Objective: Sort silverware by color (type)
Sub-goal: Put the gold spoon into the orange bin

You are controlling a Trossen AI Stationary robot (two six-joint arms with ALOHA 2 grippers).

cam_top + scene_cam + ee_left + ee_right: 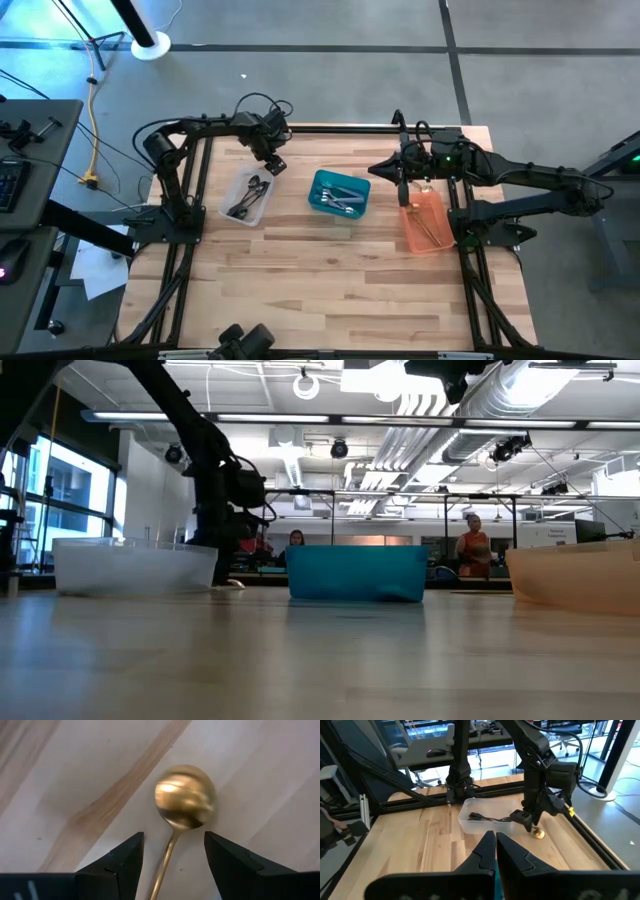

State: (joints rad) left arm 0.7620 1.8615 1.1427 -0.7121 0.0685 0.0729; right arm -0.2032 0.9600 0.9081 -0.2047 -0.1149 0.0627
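A gold spoon (184, 799) lies flat on the bare wood beyond the far end of the clear bin (247, 197), which holds dark silverware (487, 817). My left gripper (172, 857) points straight down over the spoon, open. Its two fingers stand on either side of the thin handle (164, 867) just behind the bowl, without touching it. From the right wrist view the spoon (539, 833) shows just under that gripper (527, 820). My right gripper (495, 847) hovers shut and empty above the table, between the teal bin (338, 193) and the orange bin (428, 220).
The teal bin holds silver utensils (342, 198) and the orange bin holds gold ones (430, 222). The three bins stand in a row across the table's far half. A black frame rail (590, 840) runs close beside the spoon. The near half of the table (330, 290) is bare wood.
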